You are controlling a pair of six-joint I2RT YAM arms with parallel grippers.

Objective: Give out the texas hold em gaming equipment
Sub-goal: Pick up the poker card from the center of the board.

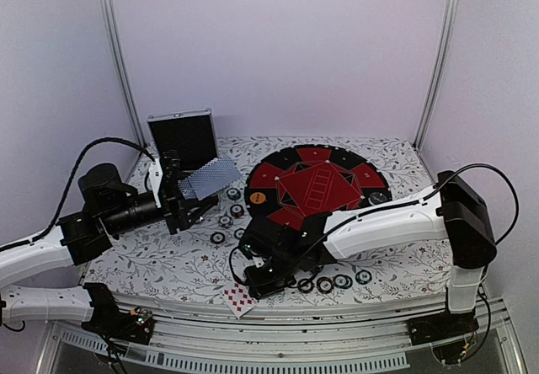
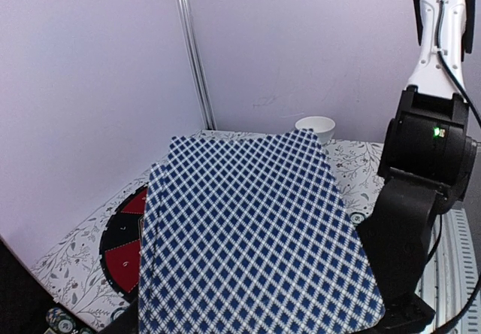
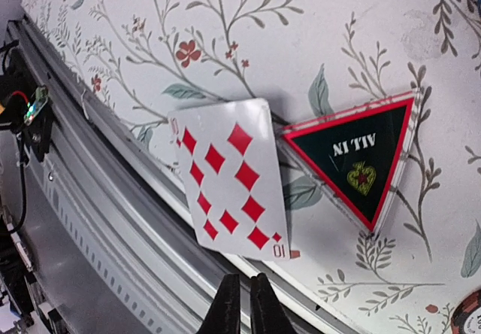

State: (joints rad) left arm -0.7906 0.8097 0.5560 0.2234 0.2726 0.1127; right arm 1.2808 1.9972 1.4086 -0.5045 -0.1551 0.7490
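My left gripper (image 1: 190, 192) is shut on a small fan of blue-checked playing cards (image 1: 210, 177), held above the table left of the mat. The cards fill the left wrist view (image 2: 255, 236) and hide the fingers. My right gripper (image 1: 253, 286) hovers low at the front edge. In the right wrist view its fingers (image 3: 228, 304) are almost together and hold nothing. Just ahead lies a face-up ten of diamonds (image 3: 231, 176), overhanging the table edge, also seen from above (image 1: 239, 300). A red-black "ALL IN" triangle (image 3: 357, 157) lies beside it. Striped chips (image 1: 227, 220) lie loose left of the mat, and more chips (image 1: 333, 282) line the front.
The round red-and-black mat (image 1: 318, 184) carries an orange button (image 1: 257, 197). The black case (image 1: 182, 138) stands open at the back left. The metal front rail (image 3: 113, 198) runs under the card. The right arm shows to the right of the held cards. A white cup (image 2: 316, 127) shows beyond.
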